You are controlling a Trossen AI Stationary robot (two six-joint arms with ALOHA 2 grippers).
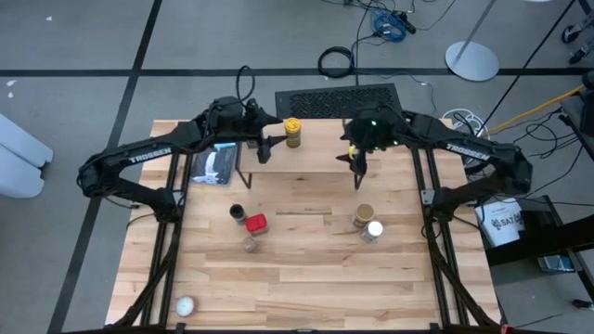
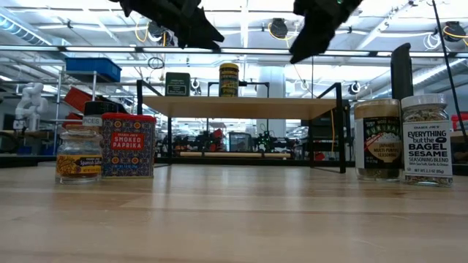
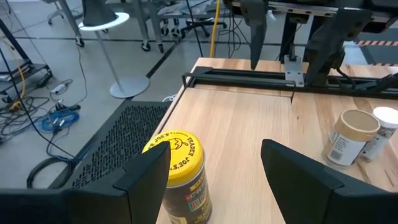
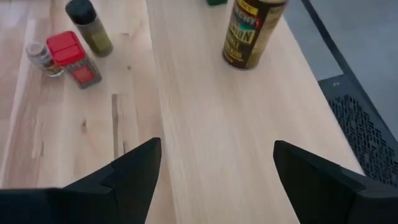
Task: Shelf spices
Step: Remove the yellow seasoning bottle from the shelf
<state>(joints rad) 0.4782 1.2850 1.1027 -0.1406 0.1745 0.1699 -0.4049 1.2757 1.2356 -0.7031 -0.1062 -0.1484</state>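
Shelf: the low riser with a light wood plank top and thin black legs [image 1: 316, 153] stands at twelve o'clock on the table.
On the shelf: the yellow-lidded dark jar [image 1: 293, 132] stands upright near the plank's middle; the low view adds a black square tin [image 2: 177, 84] just beside it, which the left arm hides from above.
Left cluster: the red paprika tin [image 1: 256, 223], a black-lidded green jar [image 1: 237, 212] and a small grey-lidded jar [image 1: 250, 244] sit at about eight o'clock of the shelf.
Right pair: the tan-lidded jar [image 1: 364, 215] and white-lidded jar [image 1: 374, 230] touch, at five o'clock.
Left gripper [image 1: 269, 147]: over the shelf beside the yellow-lidded jar, jaws apart, empty.
Right gripper [image 1: 358, 167]: above the shelf's right end, jaws apart, empty.
Surface: a pale wooden tabletop [image 1: 306, 278]; a small white ball [image 1: 185, 305] lies near its seven o'clock corner.
Room: grey floor with cables; only the low view shows racks and ceiling lights.
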